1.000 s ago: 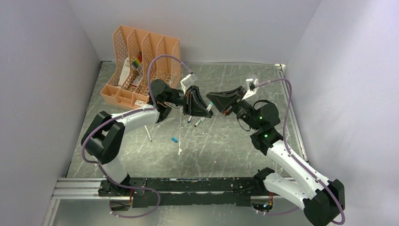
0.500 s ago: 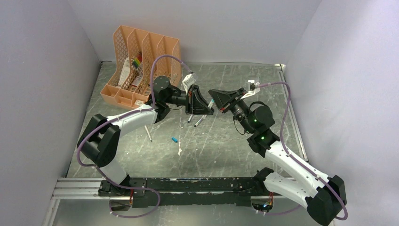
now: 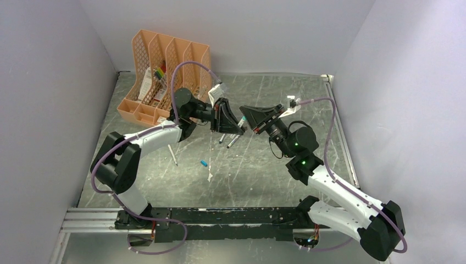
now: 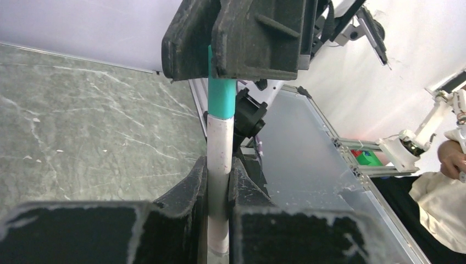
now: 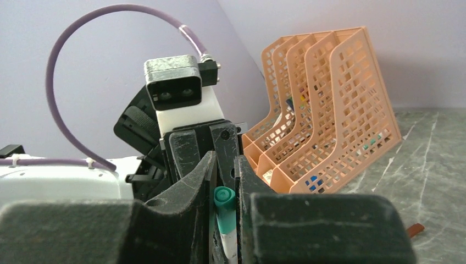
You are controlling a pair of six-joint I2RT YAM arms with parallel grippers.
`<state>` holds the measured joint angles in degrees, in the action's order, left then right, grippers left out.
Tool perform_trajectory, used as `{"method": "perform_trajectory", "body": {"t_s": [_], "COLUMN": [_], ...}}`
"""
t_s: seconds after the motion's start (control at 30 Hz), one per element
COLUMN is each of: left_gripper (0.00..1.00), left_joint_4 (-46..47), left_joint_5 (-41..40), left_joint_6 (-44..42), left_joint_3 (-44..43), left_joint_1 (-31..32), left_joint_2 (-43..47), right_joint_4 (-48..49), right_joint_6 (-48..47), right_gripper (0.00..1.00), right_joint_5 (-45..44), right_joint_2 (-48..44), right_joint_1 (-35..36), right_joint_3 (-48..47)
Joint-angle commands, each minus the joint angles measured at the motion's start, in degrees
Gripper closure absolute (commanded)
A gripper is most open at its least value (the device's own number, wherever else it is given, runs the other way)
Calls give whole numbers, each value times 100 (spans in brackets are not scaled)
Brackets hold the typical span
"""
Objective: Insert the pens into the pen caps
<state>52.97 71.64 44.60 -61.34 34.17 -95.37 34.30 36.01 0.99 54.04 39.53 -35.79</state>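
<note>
Above the table's middle my two grippers meet tip to tip. My left gripper point(image 3: 233, 122) point(image 4: 218, 165) is shut on the white-grey barrel of a pen point(image 4: 220, 159). A teal pen cap point(image 4: 221, 98) point(image 5: 224, 204) sits on the barrel's far end, and my right gripper point(image 3: 251, 116) point(image 5: 225, 160) is shut on that cap. Two more pens point(image 3: 222, 139) point(image 3: 233, 142) lie on the table just below the grippers. Another white pen point(image 3: 173, 155) lies further left. A loose teal cap point(image 3: 204, 163) lies in front of them.
An orange mesh file rack point(image 3: 165, 71) point(image 5: 329, 110) stands at the back left with papers and bright markers in it. A small dark red piece point(image 5: 415, 230) lies on the table beneath my grippers. A white scrap point(image 3: 210, 176) lies near the loose cap.
Both grippers have shifted a little to the left. Both stay shut on the pen and cap.
</note>
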Motion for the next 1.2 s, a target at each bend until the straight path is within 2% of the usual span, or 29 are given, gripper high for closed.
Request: {"method": "perform_trajectory", "body": {"t_s": [0.0,0.1,0.73,0.9,1.03,1.17], "left_gripper": [93,93,93,93,93,93], "left_joint_4": [1533,1185,802,428,343,485], "left_joint_5": [-1612,-1684,-1657,-1591,-1483,-1308], "left_joint_6": [243,6,82,-112,-149,-60], "left_joint_3": [-710,-751,-1784,-2096,-1898,-1216], "left_joint_1": [-280,-281,-341,-346,-346,-341], "left_joint_2": [345,435,101,36,43,118], "right_joint_4": [-2407,-2426,-2355,-2211,-2089,-2235], "right_joint_6": [-39,-83,-202,-164,-52,26], "right_gripper": [100,100,100,100,100,100], "right_joint_5": [1850,1834,1810,1824,1572,855], "right_joint_2": [459,561,1034,1282,1077,545], "right_joint_1": [515,590,1130,1245,1252,1230], "right_joint_3": [614,563,852,921,954,718]}}
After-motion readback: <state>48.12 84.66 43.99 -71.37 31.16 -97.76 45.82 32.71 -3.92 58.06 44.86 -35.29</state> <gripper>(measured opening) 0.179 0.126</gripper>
